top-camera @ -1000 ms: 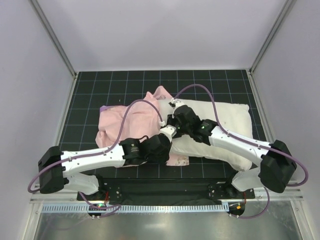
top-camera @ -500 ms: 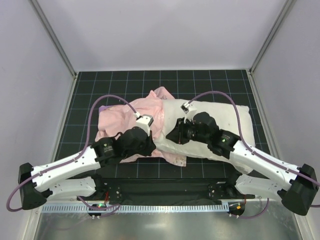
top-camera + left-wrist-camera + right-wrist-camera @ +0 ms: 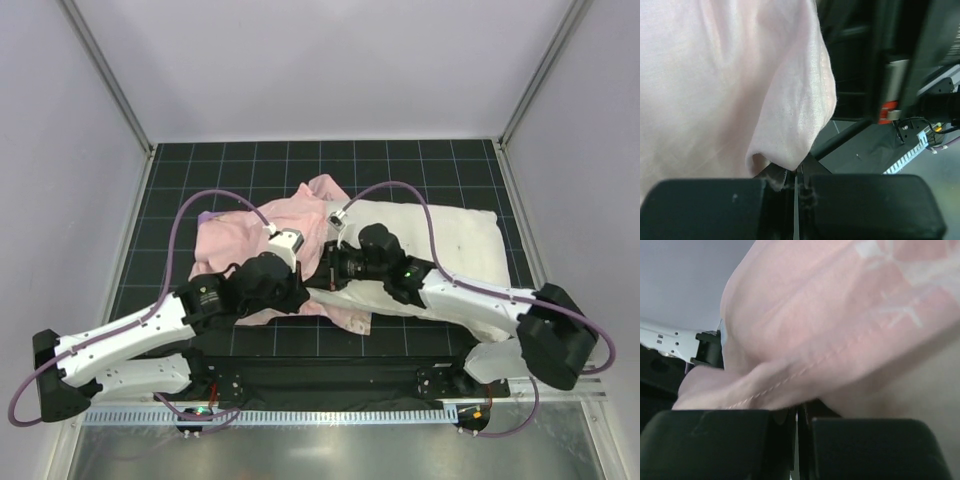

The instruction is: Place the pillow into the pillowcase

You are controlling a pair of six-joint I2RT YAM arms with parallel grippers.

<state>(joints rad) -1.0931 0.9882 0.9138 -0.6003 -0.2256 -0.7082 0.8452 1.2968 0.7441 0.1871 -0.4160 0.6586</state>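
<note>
The white pillow point(image 3: 455, 240) lies on the right of the black mat, its left end under the pink cloth. The pillowcase point(image 3: 245, 240) lies crumpled to its left, pale pink side up, and overlaps the pillow's left end. My left gripper point(image 3: 305, 292) is at the pillowcase's near edge, shut on a fold of the pink fabric point(image 3: 730, 75); its jaws meet at the cloth's tip point(image 3: 797, 172). My right gripper point(image 3: 328, 268) is beside it over the pillow's left end, shut on the stitched hem of the pillowcase point(image 3: 830, 315). The printed side barely shows.
The black gridded mat point(image 3: 170, 190) is boxed in by white walls with metal posts at the back corners. Purple cables point(image 3: 215, 200) loop above both arms. The arm bases and a toothed rail point(image 3: 320, 415) line the near edge.
The left arm has moved slightly left and raised its gripper at the pillowcase's near edge. The right gripper has moved left along the pillow's end toward the left gripper.
</note>
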